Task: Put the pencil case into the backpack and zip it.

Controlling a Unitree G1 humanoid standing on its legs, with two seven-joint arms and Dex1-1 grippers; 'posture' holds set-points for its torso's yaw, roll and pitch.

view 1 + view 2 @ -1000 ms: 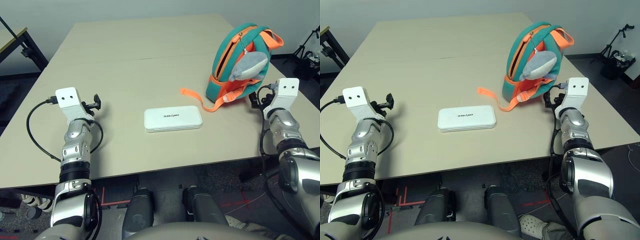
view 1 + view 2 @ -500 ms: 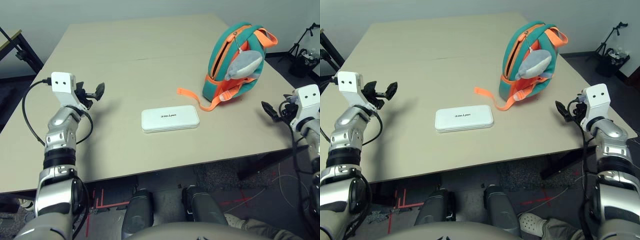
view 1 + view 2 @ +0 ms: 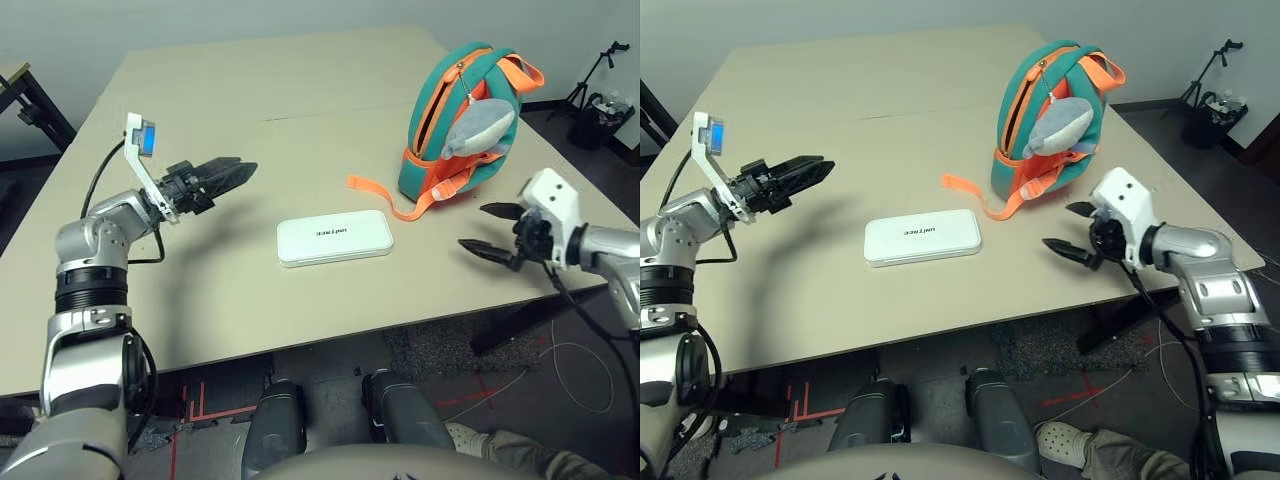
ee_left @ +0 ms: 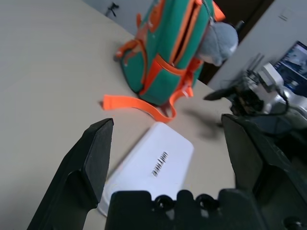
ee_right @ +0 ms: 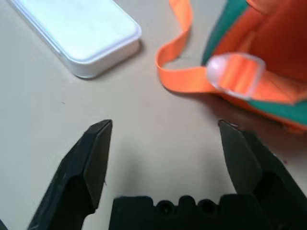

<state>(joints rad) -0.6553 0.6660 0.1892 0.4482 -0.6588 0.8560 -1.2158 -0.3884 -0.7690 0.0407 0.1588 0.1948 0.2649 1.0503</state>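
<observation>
Near table edge, right gripper [image 3: 1072, 230]: fingers spread wide, empty, hovering just above the table [image 3: 300, 90], pointing toward the pencil case.
Centre, pencil case [image 3: 334, 237]: lies flat on the table between the two arms, untouched, well apart from both grippers.
Left side, left gripper [image 3: 222, 175]: fingers spread, empty, held level above the table, aimed toward the case.
Farther right, backpack [image 3: 450, 130]: stands upright, zip opening gaping along its edge, grey shark charm [image 3: 480, 125] hanging over the front, orange strap [image 3: 385, 195] trailing toward the case.
Risk, grasp: the flat, smooth case could skid when pinched off the tabletop.
Risk, insertion: the upright bag may topple if pushed unsupported; the charm or strap could snag the zip.
</observation>
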